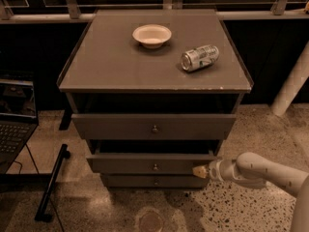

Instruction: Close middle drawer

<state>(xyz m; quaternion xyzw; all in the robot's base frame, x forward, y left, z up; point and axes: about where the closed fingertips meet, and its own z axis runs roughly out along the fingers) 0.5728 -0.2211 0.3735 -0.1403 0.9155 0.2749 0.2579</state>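
Observation:
The middle drawer (145, 163) is the cabinet's second drawer, with a low flat front and a small round knob (155, 166). It stands out a little from the cabinet, in front of the lowest drawer (154, 181). My gripper (199, 171) is at the right end of the middle drawer's front, touching it or very close to it. My pale arm (260, 170) reaches in from the lower right.
The taller top drawer (153, 126) stands shut above. On the cabinet top (106, 66) are a white bowl (152, 35) and a can (199, 57) lying on its side. A laptop (14, 124) and a black stand (52, 182) are at the left, and a white pole (292, 83) is at the right.

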